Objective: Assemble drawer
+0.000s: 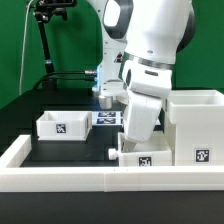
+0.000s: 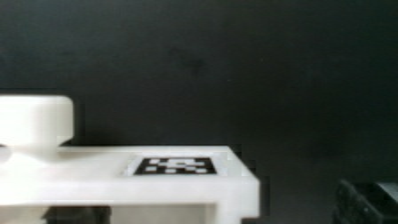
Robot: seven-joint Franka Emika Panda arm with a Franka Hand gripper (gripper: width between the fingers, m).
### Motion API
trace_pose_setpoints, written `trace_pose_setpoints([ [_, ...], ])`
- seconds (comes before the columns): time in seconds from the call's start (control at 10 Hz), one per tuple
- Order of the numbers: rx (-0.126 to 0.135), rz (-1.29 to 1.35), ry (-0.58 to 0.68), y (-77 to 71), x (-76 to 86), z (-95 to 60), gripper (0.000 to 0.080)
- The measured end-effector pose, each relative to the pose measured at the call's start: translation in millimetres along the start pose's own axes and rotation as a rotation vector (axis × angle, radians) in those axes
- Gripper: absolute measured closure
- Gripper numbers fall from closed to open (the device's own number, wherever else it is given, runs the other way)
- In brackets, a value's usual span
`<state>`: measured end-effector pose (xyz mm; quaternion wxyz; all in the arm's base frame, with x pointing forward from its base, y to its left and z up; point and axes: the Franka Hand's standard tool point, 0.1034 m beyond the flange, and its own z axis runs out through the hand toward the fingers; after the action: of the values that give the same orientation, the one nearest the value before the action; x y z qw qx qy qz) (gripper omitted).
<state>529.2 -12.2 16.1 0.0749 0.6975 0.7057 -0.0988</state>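
Arm hangs low over the front tray beside the tall shell; jaws spread

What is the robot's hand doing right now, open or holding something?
Gripper: open. It is down low at the small tray.

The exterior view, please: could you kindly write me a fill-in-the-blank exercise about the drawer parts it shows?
1. The tall shell stands at the exterior view's ____ side.
2. The tray at the exterior view's left and the tray under the arm make ____ small trays.
3. The table beneath them is ____ in colour.
Missing words: right, two, black.
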Motion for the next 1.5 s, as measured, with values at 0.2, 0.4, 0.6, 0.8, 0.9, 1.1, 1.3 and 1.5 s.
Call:
trace_pose_setpoints([
  [0.2, 0.000, -0.014, 0.005, 0.2, -3.6, 1.1, 0.0151],
  [0.4, 0.004, -0.006, 0.022, 0.6, -13.6, 3.5, 0.0151],
  [0.6, 0.005, -0.009, 0.022, -0.3, -11.3, 3.7, 0.0151],
  [0.8, 0.016, -0.013, 0.031, -1.9, -8.9, 5.5, 0.0151],
  [0.9, 0.020, -0.021, 0.032, -1.8, -4.2, 5.2, 0.0151],
  [1.1, 0.024, -0.039, 0.074, 1.5, -6.4, 2.5, 0.0151],
  [1.3, 0.020, -0.044, 0.131, 5.8, -15.9, -2.2, 0.0151],
  [1.5, 0.020, -0.028, 0.182, 6.2, -28.6, -1.7, 0.0151],
])
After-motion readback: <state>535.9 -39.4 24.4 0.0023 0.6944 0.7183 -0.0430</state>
